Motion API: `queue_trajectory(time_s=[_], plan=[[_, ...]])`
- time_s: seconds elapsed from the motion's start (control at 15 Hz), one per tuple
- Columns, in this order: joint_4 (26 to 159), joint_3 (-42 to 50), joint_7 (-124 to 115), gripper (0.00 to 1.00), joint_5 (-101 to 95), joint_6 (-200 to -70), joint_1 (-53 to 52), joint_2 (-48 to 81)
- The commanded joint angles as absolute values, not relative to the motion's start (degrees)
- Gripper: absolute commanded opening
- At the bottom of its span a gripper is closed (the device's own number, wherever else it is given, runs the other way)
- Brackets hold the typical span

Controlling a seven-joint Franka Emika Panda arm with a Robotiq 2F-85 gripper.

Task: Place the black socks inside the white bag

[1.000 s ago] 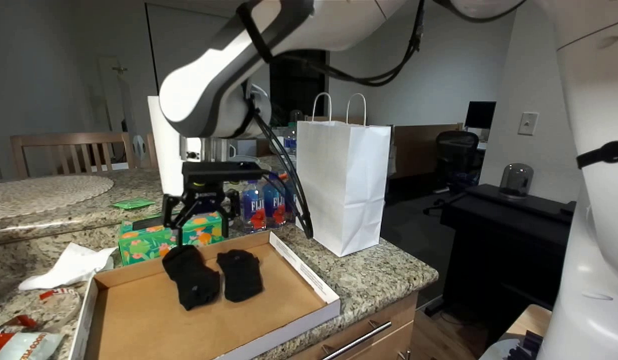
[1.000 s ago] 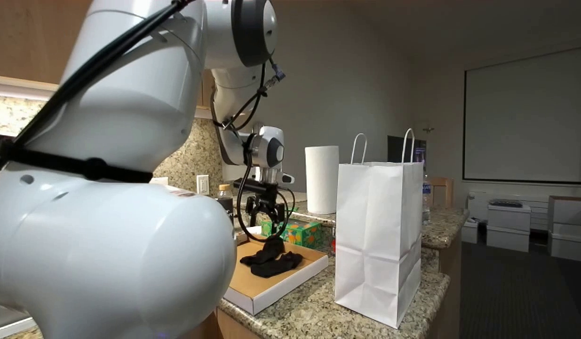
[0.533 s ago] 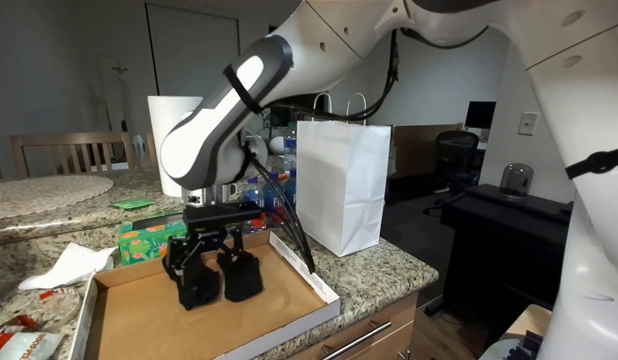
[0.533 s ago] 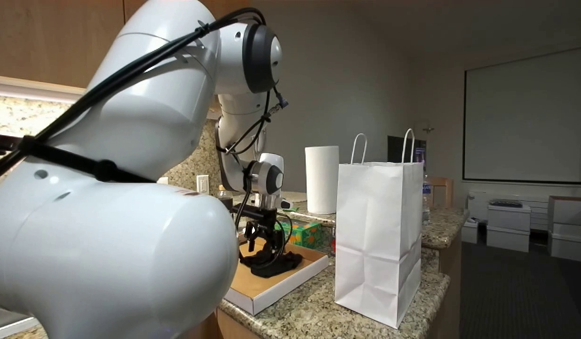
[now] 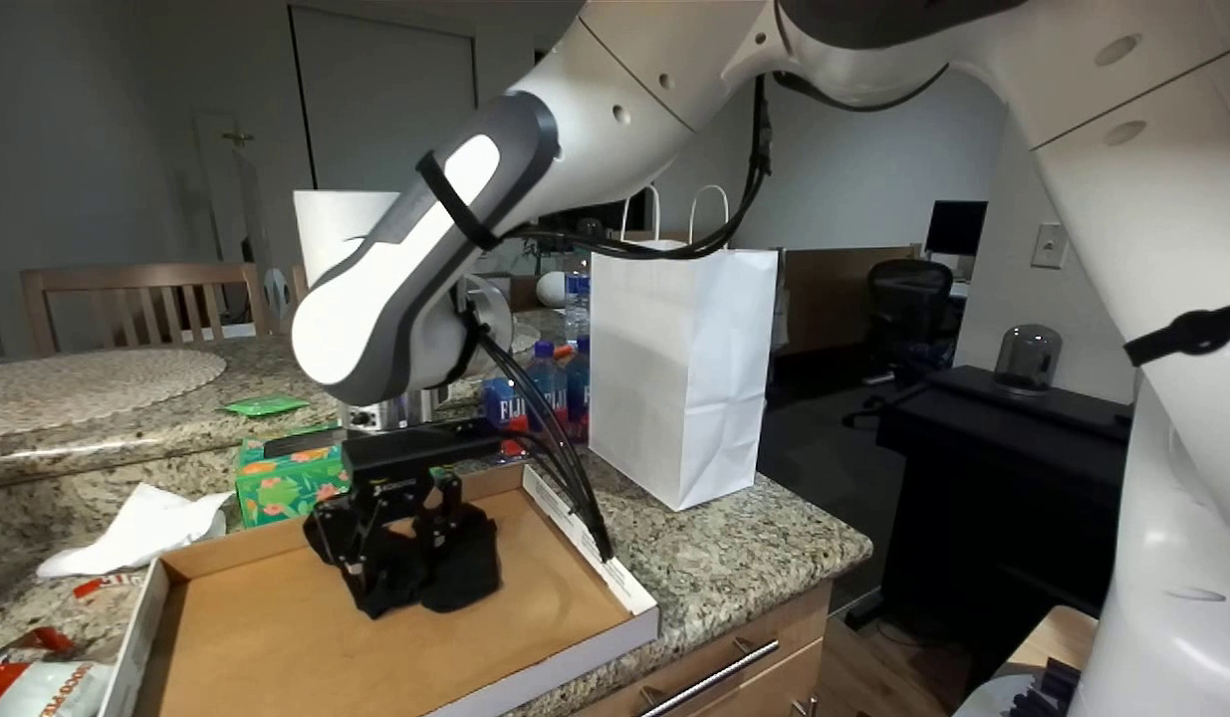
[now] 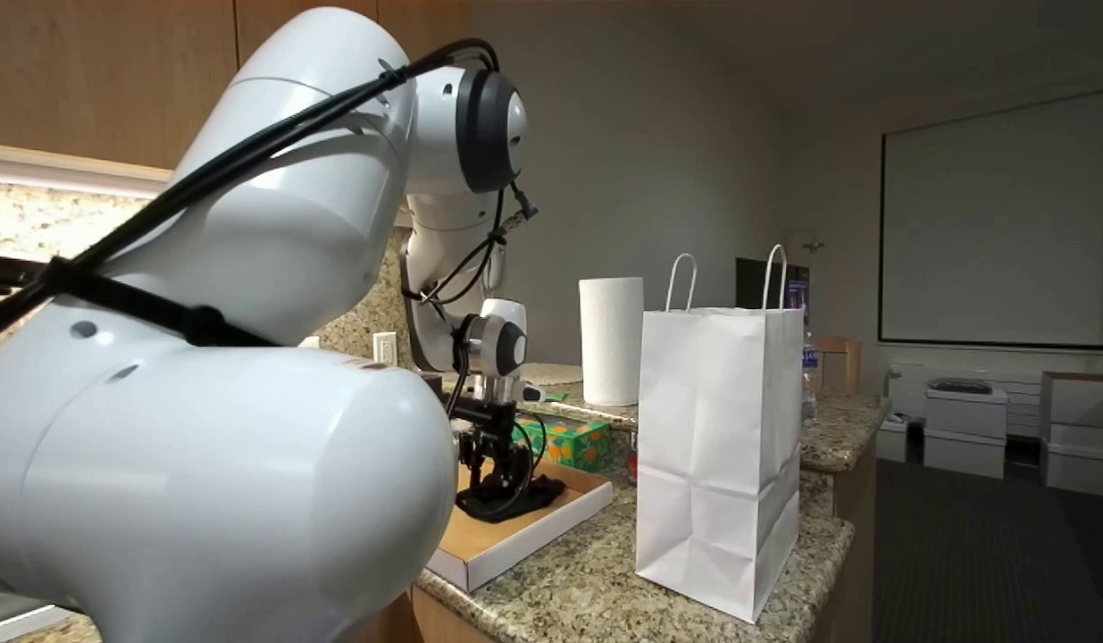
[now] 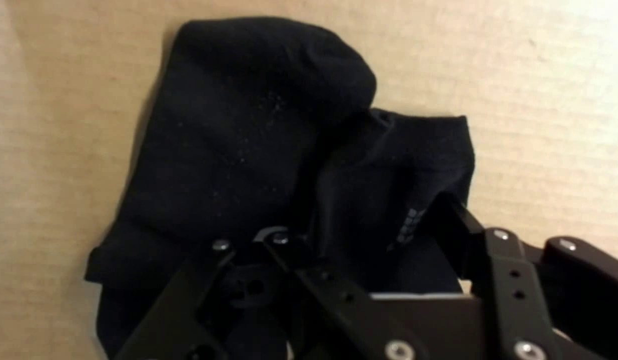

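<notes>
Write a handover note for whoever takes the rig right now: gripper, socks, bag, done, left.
Gripper: down at the black socks, jaws apart with fabric between them; a firm grip isn't evident.
Socks: two visible, lying against each other in the shallow cardboard tray.
White bag: upright on the speckled counter near the tray, handles up; its inside is hidden.
Done: gripper positioned at the socks; neither of these two is bagged.
Left: probably secure the grip, lift, release into the bag, then repeat for any sock left behind.
</notes>
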State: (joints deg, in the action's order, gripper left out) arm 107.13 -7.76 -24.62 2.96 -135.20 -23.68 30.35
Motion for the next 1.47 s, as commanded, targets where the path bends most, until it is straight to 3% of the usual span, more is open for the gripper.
queue_trajectory(time_s=[0.0,0.33,0.53,0.87,1.4], plan=[[107.14,-6.28,-27.87,0.32,0.18,-134.53,-24.77,29.86],[107.88,-5.63,-29.32,0.05,-1.72,-131.6,-24.82,27.14],[108.31,-5.69,-30.3,0.01,-2.47,-128.69,-24.8,24.42],[107.39,-6.94,-29.57,0.05,-3.88,-121.8,-24.08,18.8],[95.15,-9.91,-18.46,0.05,-5.64,-98.1,-20.72,6.42]])
